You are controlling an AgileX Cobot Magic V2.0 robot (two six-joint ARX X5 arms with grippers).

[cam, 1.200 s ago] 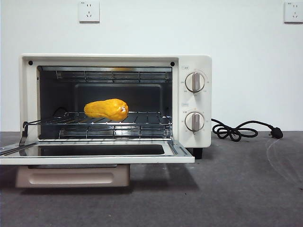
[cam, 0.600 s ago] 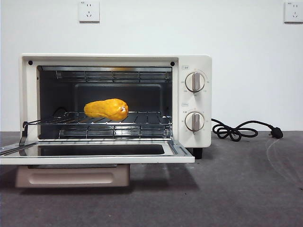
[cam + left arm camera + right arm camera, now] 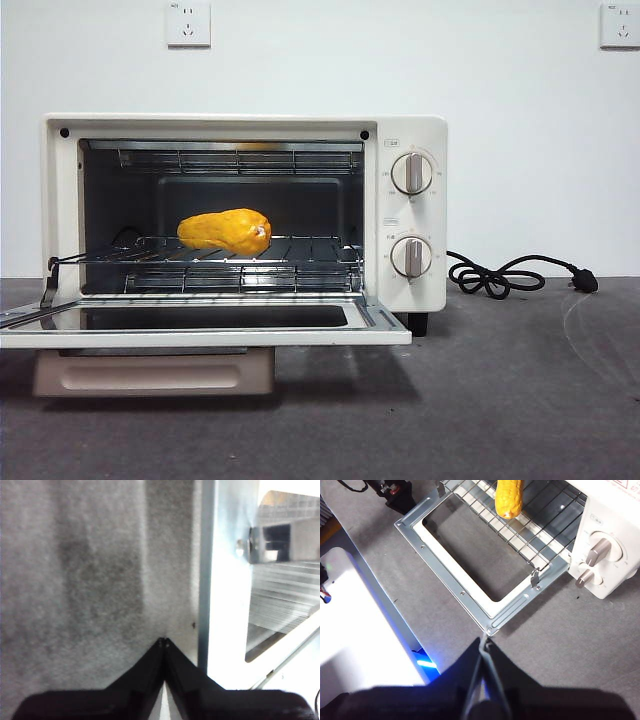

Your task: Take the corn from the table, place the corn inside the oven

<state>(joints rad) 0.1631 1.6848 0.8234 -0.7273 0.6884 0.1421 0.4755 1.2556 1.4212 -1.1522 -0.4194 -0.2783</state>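
The yellow-orange corn [image 3: 225, 231] lies on the wire rack inside the cream-white oven [image 3: 405, 135], whose door [image 3: 200, 330] hangs open and flat. From the right wrist view the corn [image 3: 508, 497] rests on the rack beyond the open door [image 3: 470, 602]. My right gripper [image 3: 484, 642] is shut and empty, held above the table near the door's corner. My left gripper [image 3: 163, 642] is shut too, empty, over the grey table [image 3: 75, 580] beside the door's edge [image 3: 220, 605]. Neither gripper shows in the front view.
A black cord [image 3: 505, 275] with its plug lies on the table right of the oven. Two knobs [image 3: 411, 173] sit on the oven's front. A white base with a blue light [image 3: 350, 630] stands near the right arm. Wall sockets [image 3: 188, 22] are behind.
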